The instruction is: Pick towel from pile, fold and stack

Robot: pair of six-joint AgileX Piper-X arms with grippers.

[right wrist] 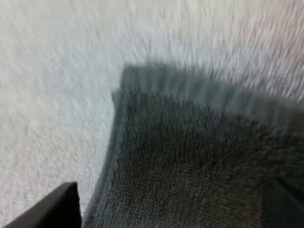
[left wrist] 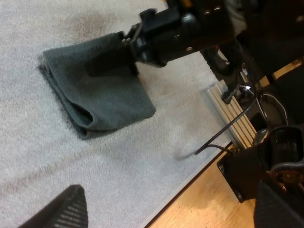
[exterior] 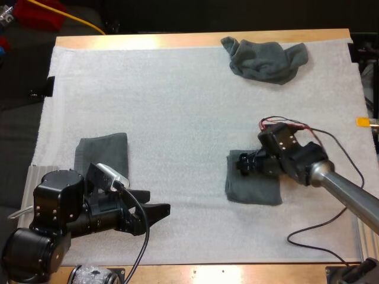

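A white mat (exterior: 177,89) covers most of my wooden bench (exterior: 195,40), with bare wood showing along its far and near edges. A ribbed metal rail (exterior: 38,173) lies at the mat's near left edge, and a yellow cable (exterior: 83,21) runs beyond the far left corner.

Near end of left folded towel (exterior: 103,151) — behind left arm (exterior: 59,207)
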